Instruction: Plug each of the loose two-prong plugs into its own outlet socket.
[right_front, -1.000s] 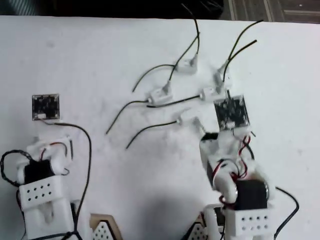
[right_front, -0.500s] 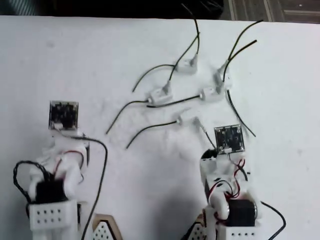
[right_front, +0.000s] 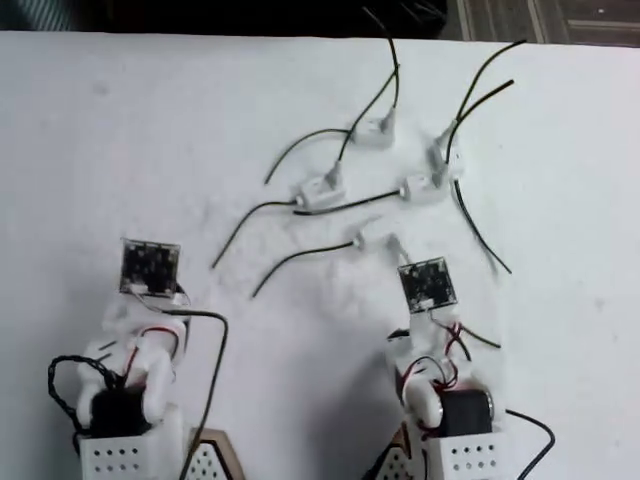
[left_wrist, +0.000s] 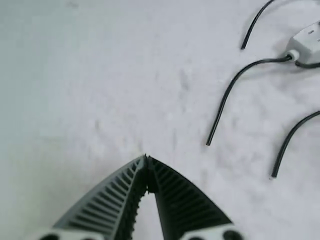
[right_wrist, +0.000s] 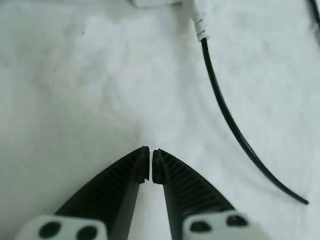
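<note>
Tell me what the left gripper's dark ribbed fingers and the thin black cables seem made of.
The dark ribbed fingers look like matte moulded or printed plastic, going by the fine regular ridges and dull surface. The thin black cables are likely rubber or vinyl insulation: smooth, lying in loose curves.

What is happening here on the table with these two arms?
Two robot arms sit at the near edge of a white table. The left gripper and the right gripper are both shut and hold nothing. Small white plugs and sockets with black cords lie loose farther out, and neither arm touches them.
</note>
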